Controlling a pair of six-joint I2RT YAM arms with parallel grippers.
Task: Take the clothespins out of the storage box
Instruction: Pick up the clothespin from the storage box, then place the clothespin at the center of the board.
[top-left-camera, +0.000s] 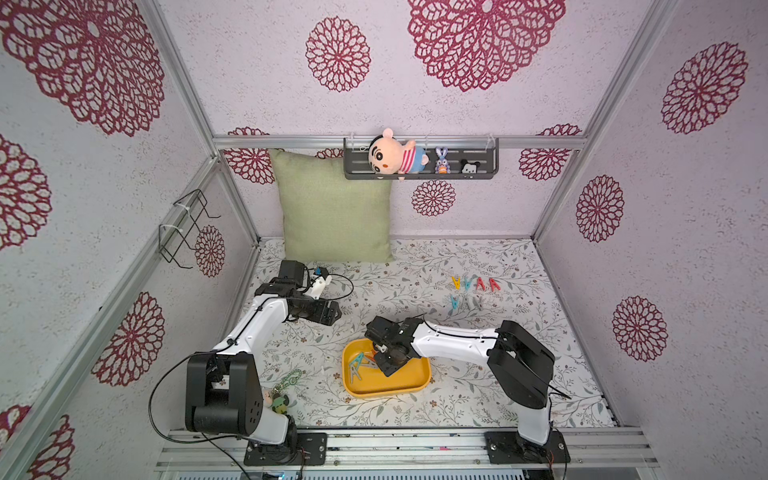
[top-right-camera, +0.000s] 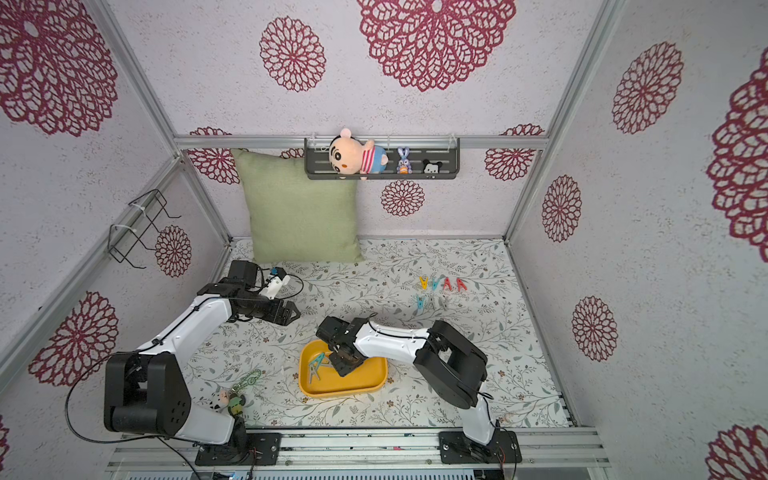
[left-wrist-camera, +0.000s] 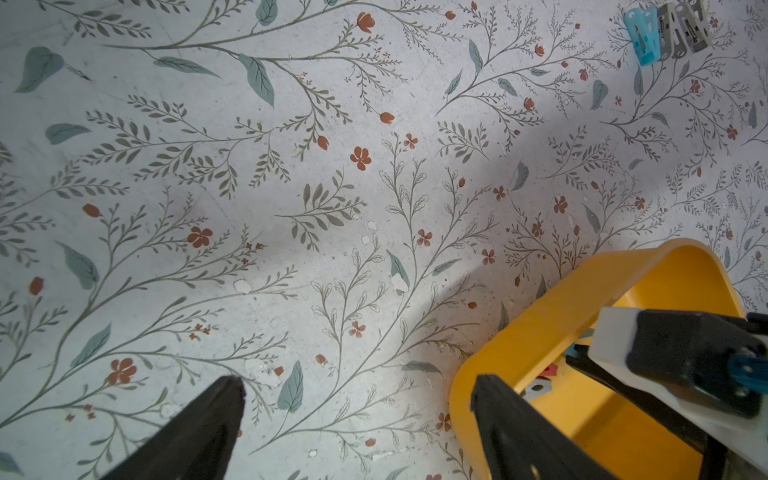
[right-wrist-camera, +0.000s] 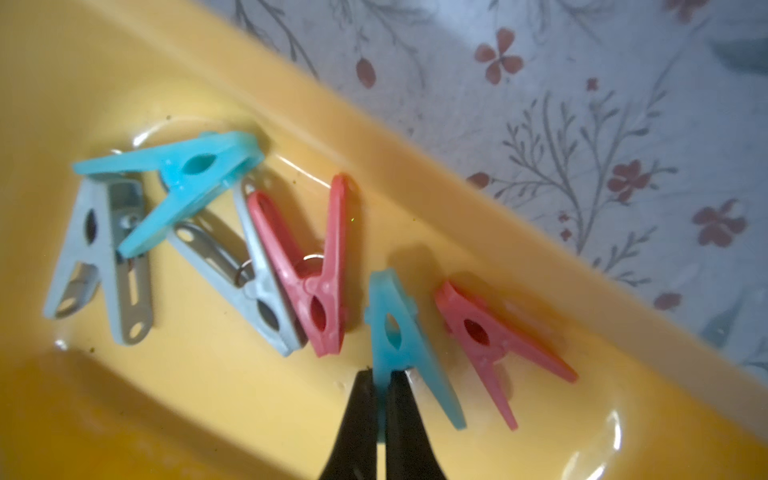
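Observation:
The yellow storage box (top-left-camera: 386, 392) (top-right-camera: 345, 392) sits on the floral table, front centre. My right gripper (right-wrist-camera: 382, 374) (top-left-camera: 384, 365) reaches down into it and is shut on one leg of a teal-blue clothespin (right-wrist-camera: 399, 332). Beside that one, in the box, lie two red clothespins (right-wrist-camera: 320, 270) (right-wrist-camera: 490, 336), two grey ones (right-wrist-camera: 99, 257) and another teal one (right-wrist-camera: 187, 174). Several more clothespins (top-left-camera: 473, 291) (top-right-camera: 440, 291) lie in two rows on the table at the back right. My left gripper (top-left-camera: 332, 313) (left-wrist-camera: 359, 380) hovers open and empty to the left of the box (left-wrist-camera: 540, 307).
A green pillow (top-left-camera: 332, 208) leans on the back wall. A green-chained keychain charm (top-left-camera: 286, 386) lies near the left arm's base. A dark shelf (top-left-camera: 482, 176) with toys hangs on the back wall, and a wire rack (top-left-camera: 183, 228) on the left wall.

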